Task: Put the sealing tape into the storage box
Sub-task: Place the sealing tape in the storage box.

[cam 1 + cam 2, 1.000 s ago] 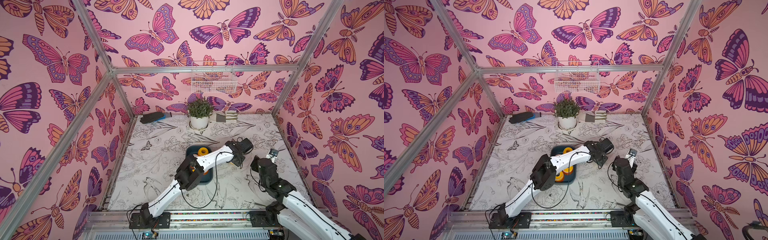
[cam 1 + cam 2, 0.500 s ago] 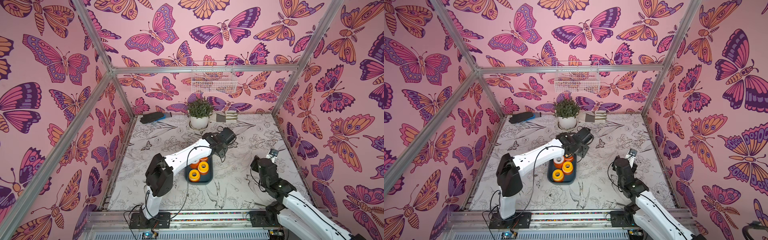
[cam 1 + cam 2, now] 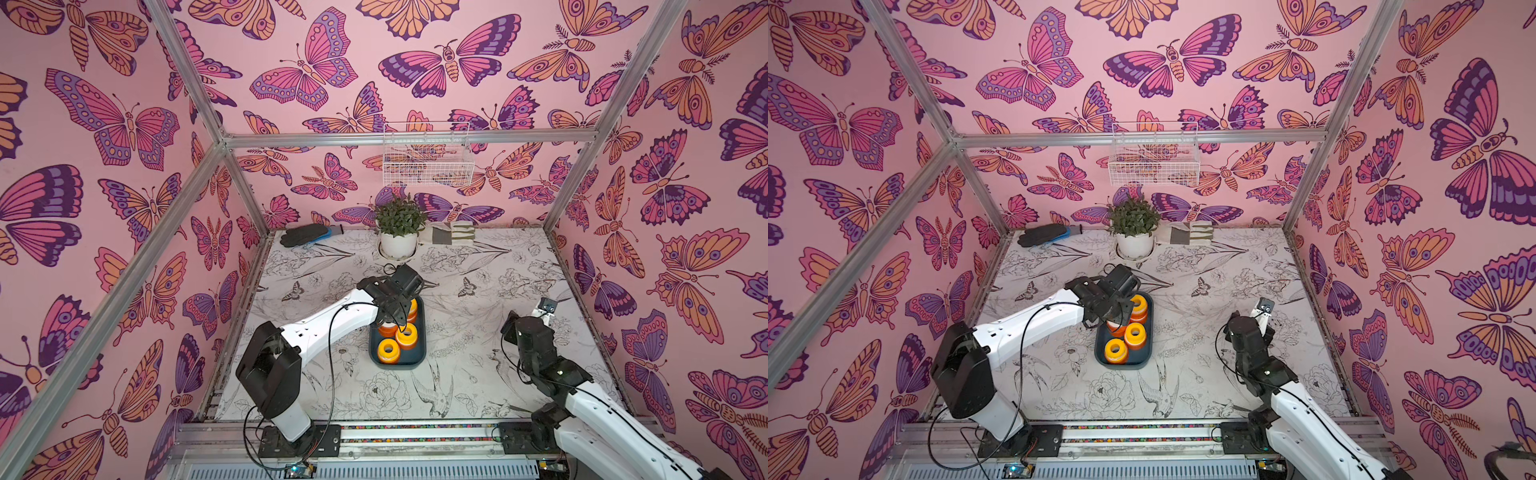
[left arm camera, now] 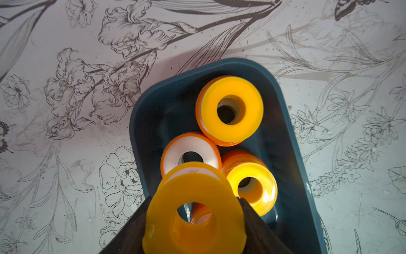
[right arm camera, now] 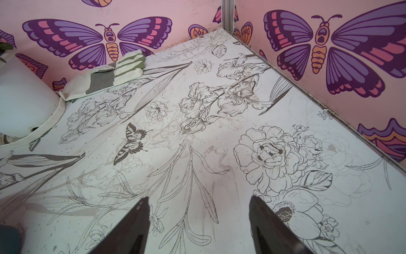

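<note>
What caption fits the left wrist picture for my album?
Left end effector holds a yellow tape spool over the blue storage box, other spools inside.

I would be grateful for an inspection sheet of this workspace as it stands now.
Surface: floral table, scuffed, no spills seen.
Job's things: box holds several spools; one more spool is gripped over it.
Clutter: dark glove, potted plant, striped glove, all by the back wall.
Grippers: left gripper shut on the spool; right gripper open, empty, over bare table.
Cables: black cable loops beside the left arm.
Surroundings: butterfly walls, metal frame, wire basket on the back wall.
</note>
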Available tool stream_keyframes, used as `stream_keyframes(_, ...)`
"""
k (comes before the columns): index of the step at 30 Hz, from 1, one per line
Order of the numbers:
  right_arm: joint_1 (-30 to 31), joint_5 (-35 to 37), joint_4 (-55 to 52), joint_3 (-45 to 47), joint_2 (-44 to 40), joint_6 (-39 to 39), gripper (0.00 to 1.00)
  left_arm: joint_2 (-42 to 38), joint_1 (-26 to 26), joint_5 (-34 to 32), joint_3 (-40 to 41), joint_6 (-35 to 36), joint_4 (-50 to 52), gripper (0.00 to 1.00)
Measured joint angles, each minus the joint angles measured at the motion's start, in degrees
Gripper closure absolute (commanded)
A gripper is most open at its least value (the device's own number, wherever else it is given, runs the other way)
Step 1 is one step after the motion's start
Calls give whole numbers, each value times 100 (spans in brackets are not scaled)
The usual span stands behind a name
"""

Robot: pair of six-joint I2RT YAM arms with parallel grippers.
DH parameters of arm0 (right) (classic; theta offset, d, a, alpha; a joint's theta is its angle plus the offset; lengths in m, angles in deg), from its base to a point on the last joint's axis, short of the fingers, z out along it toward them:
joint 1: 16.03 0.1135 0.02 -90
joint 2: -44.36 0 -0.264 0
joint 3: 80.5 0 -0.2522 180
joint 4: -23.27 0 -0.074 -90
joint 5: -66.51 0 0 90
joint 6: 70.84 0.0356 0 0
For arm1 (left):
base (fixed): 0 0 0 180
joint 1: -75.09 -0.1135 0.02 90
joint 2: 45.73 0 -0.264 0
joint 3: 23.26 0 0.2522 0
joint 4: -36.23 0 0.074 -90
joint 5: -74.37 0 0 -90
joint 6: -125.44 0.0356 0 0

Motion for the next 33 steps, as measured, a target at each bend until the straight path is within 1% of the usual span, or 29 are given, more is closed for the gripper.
stream_keyframes(5,0,0,0,0,0,0,25,48,-109,87,136,-7,-229,41)
stream_keyframes(13,0,0,0,0,0,0,25,341,-289,319,210,-11,-535,42)
stream_keyframes(21,0,0,0,0,0,0,25,398,-350,426,328,-22,-616,39)
stream_keyframes(23,0,0,0,0,0,0,25,402,-372,435,328,-22,-660,37)
stream_keyframes(27,0,0,0,0,0,-2,25,433,-398,439,332,-33,-723,30)
stream_keyframes(33,0,0,2,0,0,0,25,522,-407,452,337,-39,-732,28)
